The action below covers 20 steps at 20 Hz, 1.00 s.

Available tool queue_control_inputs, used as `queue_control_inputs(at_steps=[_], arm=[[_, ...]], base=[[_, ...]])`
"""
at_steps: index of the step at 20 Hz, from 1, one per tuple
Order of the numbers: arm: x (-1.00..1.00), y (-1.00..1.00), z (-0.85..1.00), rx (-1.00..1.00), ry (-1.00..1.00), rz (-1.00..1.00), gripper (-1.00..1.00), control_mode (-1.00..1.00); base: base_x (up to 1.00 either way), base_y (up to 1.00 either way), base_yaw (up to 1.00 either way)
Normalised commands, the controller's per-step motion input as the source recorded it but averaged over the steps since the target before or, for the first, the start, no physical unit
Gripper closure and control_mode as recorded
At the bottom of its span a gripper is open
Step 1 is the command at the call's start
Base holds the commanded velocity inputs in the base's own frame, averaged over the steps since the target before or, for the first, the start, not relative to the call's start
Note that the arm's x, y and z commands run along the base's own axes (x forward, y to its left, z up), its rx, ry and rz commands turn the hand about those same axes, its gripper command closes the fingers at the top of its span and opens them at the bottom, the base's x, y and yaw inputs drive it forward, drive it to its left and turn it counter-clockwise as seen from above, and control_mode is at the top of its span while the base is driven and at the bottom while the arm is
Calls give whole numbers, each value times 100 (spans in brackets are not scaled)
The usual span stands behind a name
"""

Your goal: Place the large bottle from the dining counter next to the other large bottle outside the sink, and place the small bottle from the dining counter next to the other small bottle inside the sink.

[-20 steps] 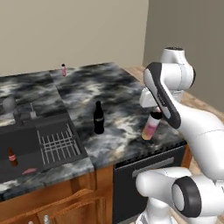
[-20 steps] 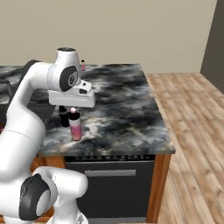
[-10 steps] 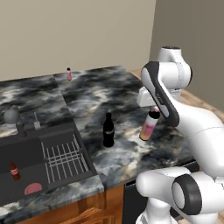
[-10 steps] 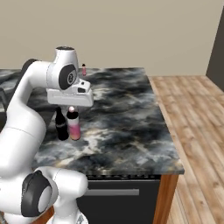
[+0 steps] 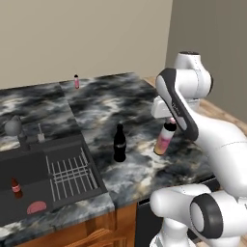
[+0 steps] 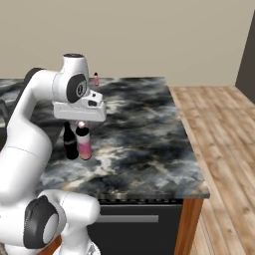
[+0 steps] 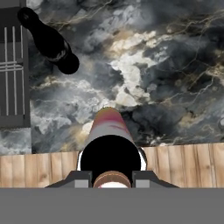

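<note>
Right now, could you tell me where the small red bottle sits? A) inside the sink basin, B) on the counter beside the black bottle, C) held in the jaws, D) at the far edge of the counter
A: the small red bottle stands in the sink, left of the black bottle.

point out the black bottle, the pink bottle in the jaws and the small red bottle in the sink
black bottle (image 5: 119,144): left base view, its body
pink bottle (image 5: 163,141): left base view, its lower body
small red bottle (image 5: 16,186): left base view, its body

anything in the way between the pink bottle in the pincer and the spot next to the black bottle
Nothing visible. The pincer holds the pink bottle over bare marbled counter, and the stretch to the black bottle beside the sink holds no object.
</note>
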Motion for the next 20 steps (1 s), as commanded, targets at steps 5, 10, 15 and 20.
queue_control_inputs(at_steps=[5, 10, 15, 20], arm=[[0, 0, 0, 0, 0, 0, 100, -100], [0, 11, -1, 0, 0, -7, 100, -100], [5, 27, 0, 0, 3, -15, 100, -100], [2, 17, -26, -1, 11, -9, 100, -100]], base=[[0, 0, 0], [0, 0, 0], [0, 0, 0], [0, 0, 0]])
